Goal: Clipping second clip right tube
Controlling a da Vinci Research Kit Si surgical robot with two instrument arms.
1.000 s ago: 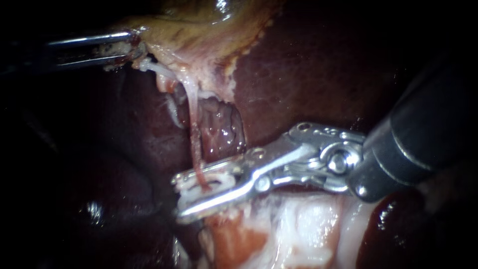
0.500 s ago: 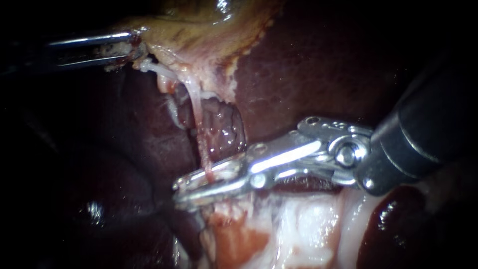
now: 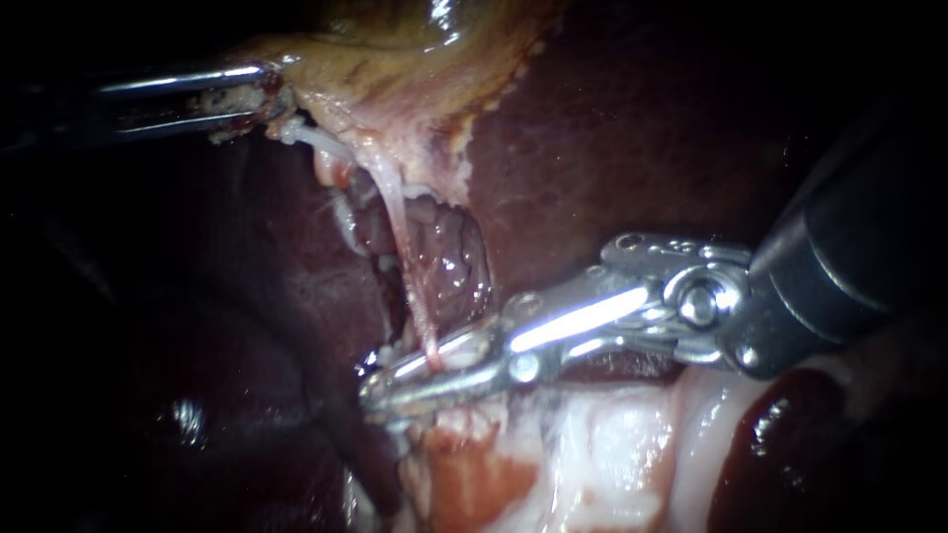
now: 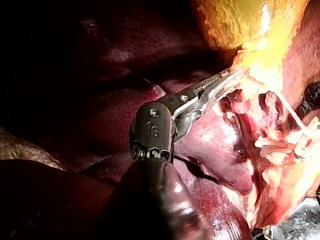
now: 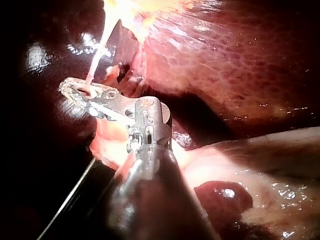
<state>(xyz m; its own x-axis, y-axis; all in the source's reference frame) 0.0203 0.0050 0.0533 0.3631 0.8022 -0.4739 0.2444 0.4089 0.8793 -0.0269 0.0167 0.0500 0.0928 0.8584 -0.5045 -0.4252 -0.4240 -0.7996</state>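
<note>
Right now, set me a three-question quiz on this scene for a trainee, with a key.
1. Multiple choice: what are the jaws of the right instrument closed on?
A) a fold of bowel
B) the tube
C) nothing, they are empty

2. True or false: the left instrument grips the edge of the gallbladder, away from the right instrument.

3. Fill the blank: the broad dark red tissue behind the tube is the ____.

Key
1. B: both jaws meet on the tube low on its length.
2. True.
3. liver
</note>
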